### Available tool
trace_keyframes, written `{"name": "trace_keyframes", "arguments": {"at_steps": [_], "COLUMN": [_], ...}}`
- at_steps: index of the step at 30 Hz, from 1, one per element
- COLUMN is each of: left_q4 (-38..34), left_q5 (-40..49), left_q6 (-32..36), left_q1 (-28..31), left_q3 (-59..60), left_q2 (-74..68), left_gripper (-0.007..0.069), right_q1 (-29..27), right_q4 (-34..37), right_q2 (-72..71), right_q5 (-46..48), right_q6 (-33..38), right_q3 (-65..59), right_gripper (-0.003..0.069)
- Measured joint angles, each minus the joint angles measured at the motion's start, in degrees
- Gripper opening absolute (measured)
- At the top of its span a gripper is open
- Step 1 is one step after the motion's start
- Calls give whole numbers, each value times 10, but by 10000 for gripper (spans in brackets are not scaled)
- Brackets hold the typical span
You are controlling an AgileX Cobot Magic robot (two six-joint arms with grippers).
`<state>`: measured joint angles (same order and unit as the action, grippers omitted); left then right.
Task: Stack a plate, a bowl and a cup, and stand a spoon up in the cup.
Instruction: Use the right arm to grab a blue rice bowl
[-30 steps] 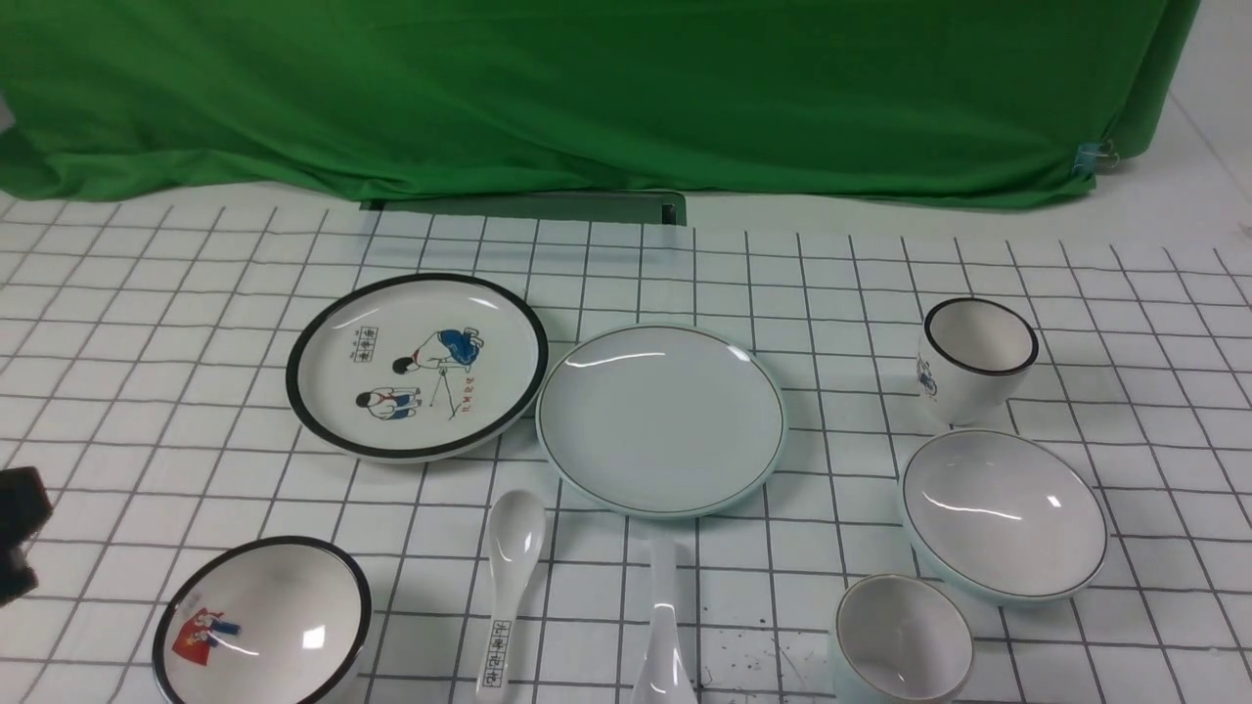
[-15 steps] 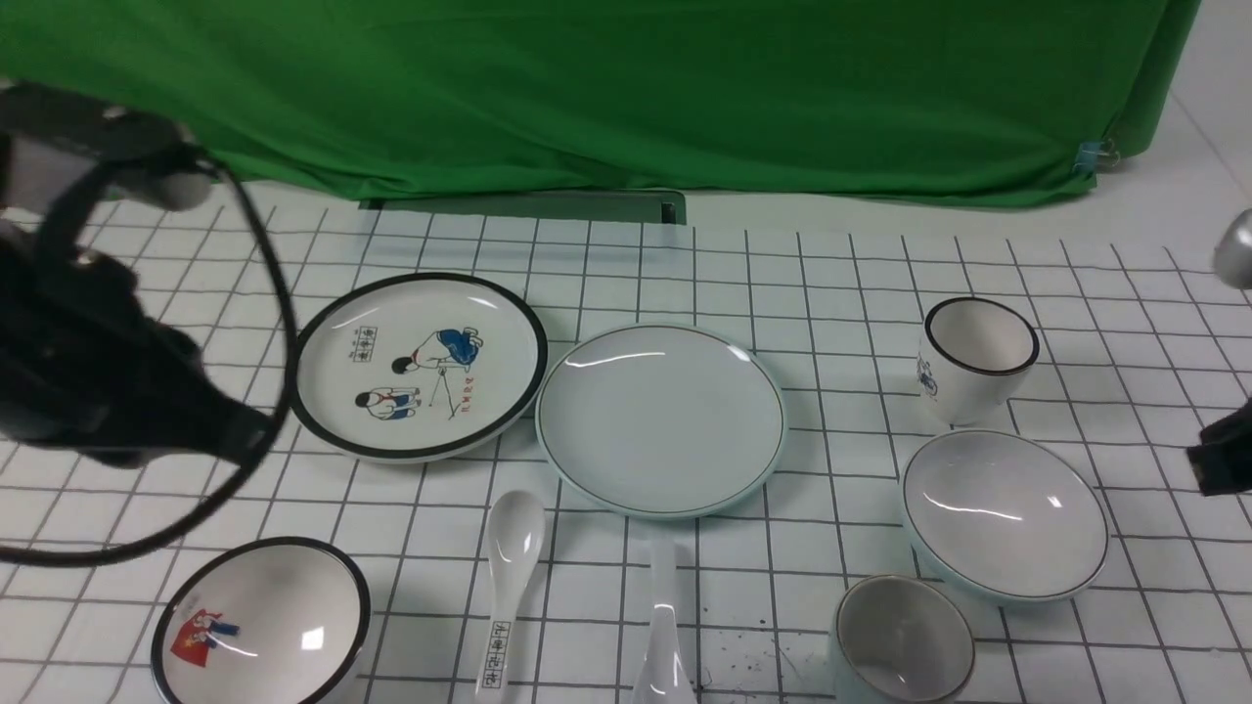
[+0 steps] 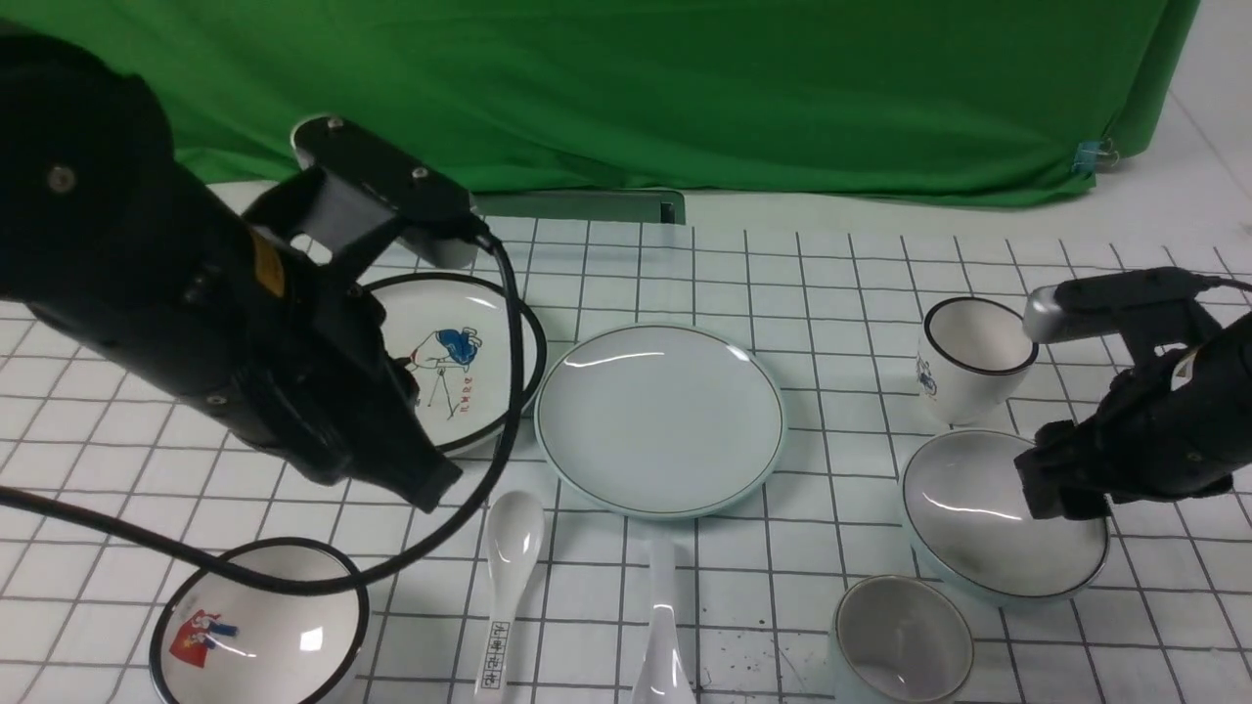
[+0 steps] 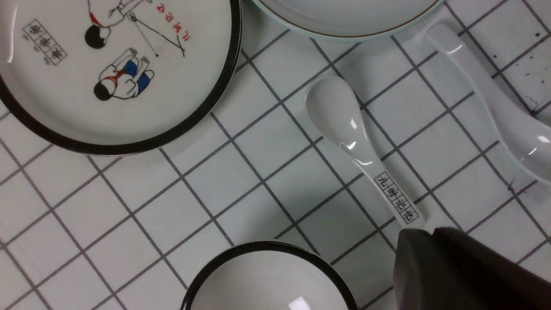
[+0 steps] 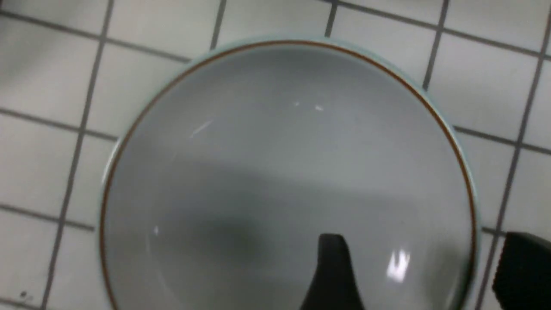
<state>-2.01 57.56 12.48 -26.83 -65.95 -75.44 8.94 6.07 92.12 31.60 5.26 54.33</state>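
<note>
In the front view, the bowl point(image 3: 963, 548) sits on my right, beside the small plain cup point(image 3: 905, 636), with my right pincer point(image 3: 1056, 504) over its edge. In the left wrist view, my left pincer point(image 4: 431, 237) is pressed together with nothing in it. In the right wrist view, my right tips are apart, one over the inside, one past the rim. I think the bowl is hard, slick, not heavy, and could chip, so I should pinch its wall gently.

Seemingly two each: plates point(image 3: 660, 420), bowls point(image 3: 988, 508), cups point(image 3: 895, 636), spoons point(image 3: 663, 626)
</note>
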Motion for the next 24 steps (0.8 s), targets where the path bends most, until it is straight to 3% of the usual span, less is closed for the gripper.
{"name": "trace_keyframes", "arguments": {"at_steps": [3,8,11,12,16,24], "left_q4": [17,36,37,38,48,65], "left_q5": [-13,-50,-65,-71,-73,-87], "left_q6": [-4,-17,-17,-17,-20,-32], "left_q1": [0,0,0,0,0,0], "left_q3": [0,0,0,0,0,0], "left_q2": [0,0,0,0,0,0], "left_gripper": [-29,-29,-29,-29,-29,-29], "right_q1": [0,0,0,0,1,33], "right_q4": [-1,-2,-1,1,27,103], "right_q2": [32,73,66,55,15,-36], "right_q5": [-21,-37,-47,-46,-28,35], "right_q6": [-6,-10,-9,-6,18,115], "right_q3": [1,1,4,6,9,97], "right_gripper": [477,369,267,194,80,83]}}
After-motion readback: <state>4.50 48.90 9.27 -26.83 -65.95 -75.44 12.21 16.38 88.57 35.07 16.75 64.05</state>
